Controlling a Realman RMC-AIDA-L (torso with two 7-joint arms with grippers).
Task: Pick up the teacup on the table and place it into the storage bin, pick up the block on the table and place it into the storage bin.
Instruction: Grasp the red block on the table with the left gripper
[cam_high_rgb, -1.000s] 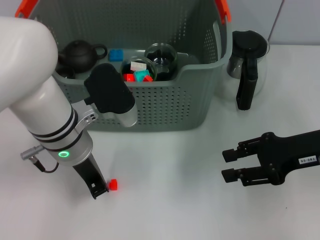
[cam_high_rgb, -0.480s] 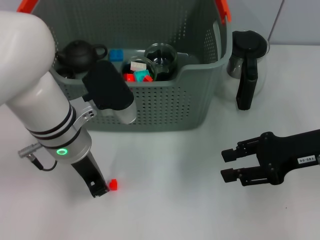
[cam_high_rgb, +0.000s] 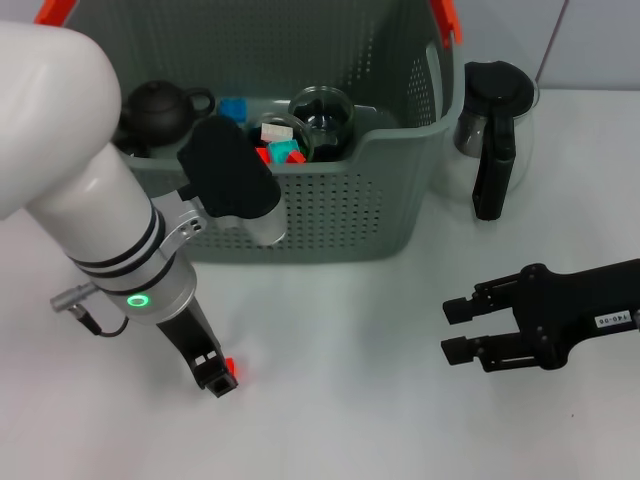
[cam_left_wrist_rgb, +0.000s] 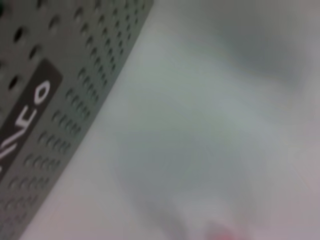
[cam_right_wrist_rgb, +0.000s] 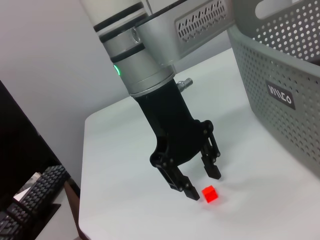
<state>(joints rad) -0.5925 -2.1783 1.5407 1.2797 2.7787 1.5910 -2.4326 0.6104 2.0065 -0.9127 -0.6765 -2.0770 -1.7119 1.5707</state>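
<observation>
from the head view we see the left gripper (cam_high_rgb: 222, 381) low over the tabletop's near left part with the red block (cam_high_rgb: 230, 367) beside its fingertips, in front of the storage bin (cam_high_rgb: 330, 205), while the right gripper (cam_high_rgb: 455, 330) hangs released near the right edge. the left wrist view shows only the bin's wall, tabletop and a blurred bit of the red block at the bottom edge. in the right wrist view the left gripper's fingers (cam_right_wrist_rgb: 212, 170) are spread, the block (cam_right_wrist_rgb: 210, 193) lying on the table just beside their tips, ungrasped.

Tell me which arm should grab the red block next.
Left. The left pincer hangs open low over the table with the red block right beside its fingertips, not yet between them. The right pincer sits open far across the table, away from the block and from the storage bin.
</observation>
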